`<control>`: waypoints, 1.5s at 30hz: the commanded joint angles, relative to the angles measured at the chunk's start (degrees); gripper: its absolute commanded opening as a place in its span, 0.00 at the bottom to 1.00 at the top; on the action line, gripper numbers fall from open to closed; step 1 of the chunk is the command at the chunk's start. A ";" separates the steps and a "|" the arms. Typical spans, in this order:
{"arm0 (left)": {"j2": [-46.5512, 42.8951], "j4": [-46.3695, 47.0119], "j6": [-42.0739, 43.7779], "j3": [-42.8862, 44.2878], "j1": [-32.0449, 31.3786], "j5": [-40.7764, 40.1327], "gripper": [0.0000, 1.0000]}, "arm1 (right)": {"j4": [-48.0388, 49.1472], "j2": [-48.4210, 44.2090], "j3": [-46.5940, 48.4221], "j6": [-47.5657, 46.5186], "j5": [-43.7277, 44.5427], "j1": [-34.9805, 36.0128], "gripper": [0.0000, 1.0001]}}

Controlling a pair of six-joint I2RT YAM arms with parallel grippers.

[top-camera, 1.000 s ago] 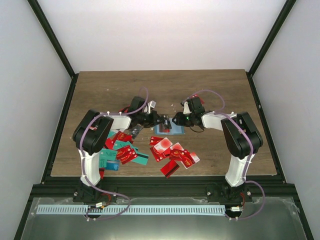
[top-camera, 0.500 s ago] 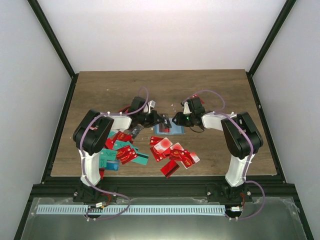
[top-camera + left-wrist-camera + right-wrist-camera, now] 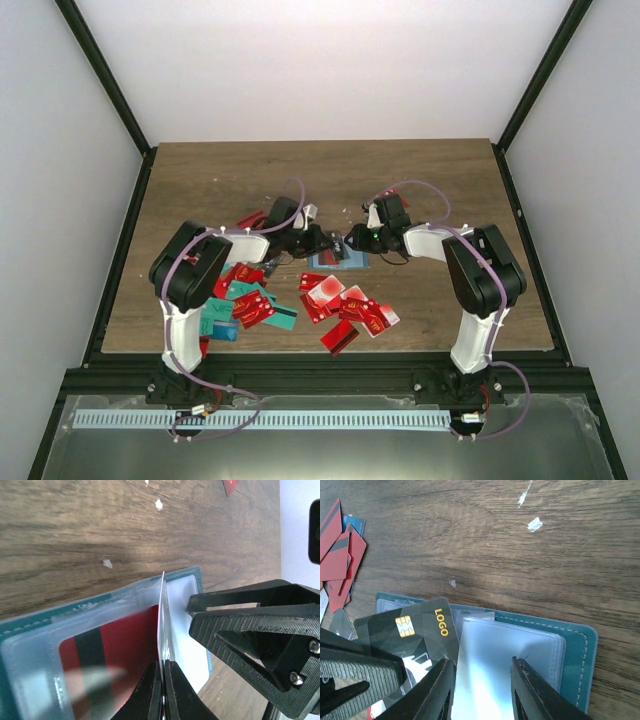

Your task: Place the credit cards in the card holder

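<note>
Currently the left gripper (image 3: 163, 667) is clenched on a dark rectangular chip card (image 3: 422, 625) at the teal-blue folding card holder (image 3: 575, 650) lying open on the brown wooden table (image 3: 200, 180), with the right gripper (image 3: 482, 662) released over it.

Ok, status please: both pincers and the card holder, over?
Left pincer shut on dark gold-lettered plastic card, held over teal folding card holder. Right pincer open, over the holder. Red striped card already inside; no obstruction seen.

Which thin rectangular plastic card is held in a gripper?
The black gold-chip card printed LOGO, pinched by the left gripper; no other card is gripped.
</note>
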 commanded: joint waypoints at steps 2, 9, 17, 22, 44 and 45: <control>-0.65 -1.77 -0.63 -0.03 -1.04 -0.56 0.04 | -2.40 -1.25 -1.01 1.24 0.96 -0.20 0.34; 0.44 -5.14 -0.31 1.17 -1.05 1.84 0.04 | -2.12 -2.35 -1.15 1.61 1.81 -0.21 0.35; 2.07 -11.63 1.01 4.79 -1.05 3.84 0.04 | -1.05 -2.49 -1.73 2.03 0.81 -0.22 0.35; 4.30 -13.43 1.05 6.66 -0.96 5.00 0.04 | -0.43 -2.80 -2.08 2.19 0.25 -0.25 0.35; 7.09 -17.13 1.01 9.10 -0.43 5.06 0.04 | -3.53 -12.62 -8.02 1.96 14.30 -0.26 0.29; 7.14 -17.53 1.25 9.40 -0.44 5.02 0.04 | -3.45 -11.98 -8.00 1.99 14.28 -0.24 0.27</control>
